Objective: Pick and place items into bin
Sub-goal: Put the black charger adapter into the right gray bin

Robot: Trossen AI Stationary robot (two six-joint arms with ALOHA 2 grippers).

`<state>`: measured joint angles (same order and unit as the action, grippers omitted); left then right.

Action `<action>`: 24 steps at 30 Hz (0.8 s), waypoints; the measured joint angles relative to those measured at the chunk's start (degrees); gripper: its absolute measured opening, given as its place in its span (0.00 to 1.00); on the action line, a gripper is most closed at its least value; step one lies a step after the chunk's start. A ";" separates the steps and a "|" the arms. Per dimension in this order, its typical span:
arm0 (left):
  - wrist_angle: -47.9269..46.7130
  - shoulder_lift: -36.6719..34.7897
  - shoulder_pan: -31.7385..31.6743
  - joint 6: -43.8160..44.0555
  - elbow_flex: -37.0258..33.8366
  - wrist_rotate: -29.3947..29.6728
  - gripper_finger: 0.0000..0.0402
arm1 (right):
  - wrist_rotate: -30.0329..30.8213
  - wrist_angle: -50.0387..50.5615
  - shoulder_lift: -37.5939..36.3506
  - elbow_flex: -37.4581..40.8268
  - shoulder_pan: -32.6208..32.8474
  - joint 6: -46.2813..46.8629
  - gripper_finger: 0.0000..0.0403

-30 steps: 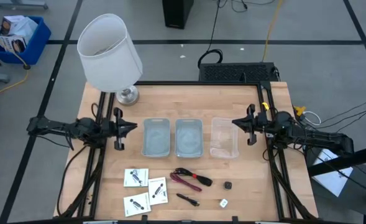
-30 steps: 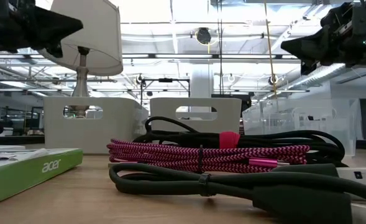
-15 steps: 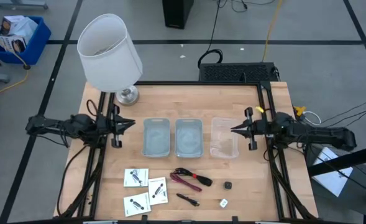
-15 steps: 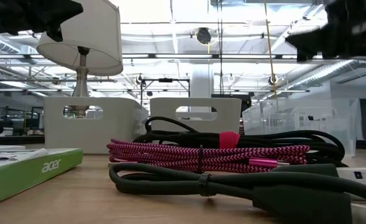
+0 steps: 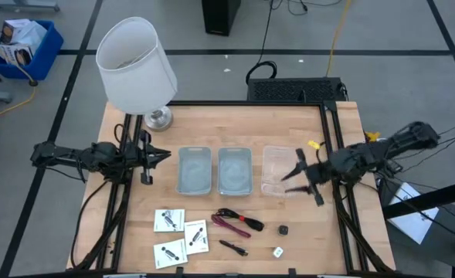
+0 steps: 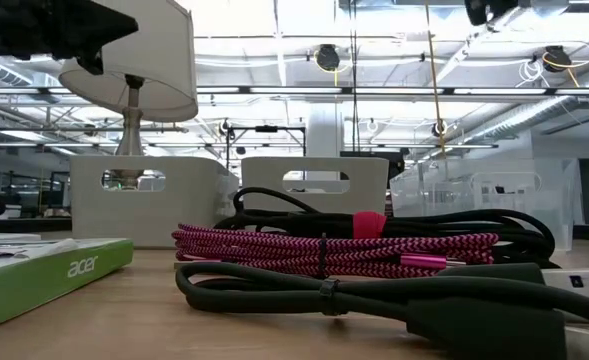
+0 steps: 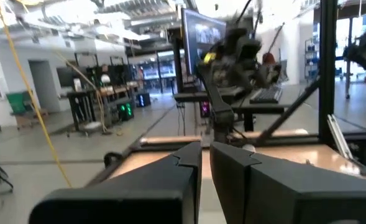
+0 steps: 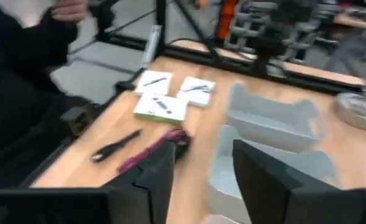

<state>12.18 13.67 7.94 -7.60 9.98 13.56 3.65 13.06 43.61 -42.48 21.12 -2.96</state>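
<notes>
Tabletop items unmoved; right pincer [image 5: 292,179] has swung toward clear bin [image 5: 277,170].

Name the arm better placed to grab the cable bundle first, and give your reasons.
Right. The right gripper, fingers open, is angled over the clear bin toward the cable bundle. The left gripper hangs beside the grey bins, shut and farther off.

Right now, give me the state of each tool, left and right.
Left tool: nearly shut, a thin gap between the fingers, holding nothing, beside the leftmost bin.
Right tool: open, empty, over the clear bin.
</notes>
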 joint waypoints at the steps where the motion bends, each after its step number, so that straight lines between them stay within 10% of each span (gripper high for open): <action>1: -0.50 0.00 0.00 0.52 0.00 -0.03 0.10 | 0.99 -0.26 1.81 -1.56 2.18 0.17 0.41; 18: 1.92 -0.01 0.00 -0.56 0.00 -0.16 0.10 | 34.01 7.51 24.01 -16.39 23.53 -1.51 0.56; 24: 2.72 0.00 0.00 -2.13 0.00 -0.19 0.10 | 35.52 8.95 23.92 -16.39 23.53 2.45 0.55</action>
<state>14.90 13.67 7.94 -9.74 9.98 13.37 39.17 22.01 67.53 -58.87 44.64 -0.51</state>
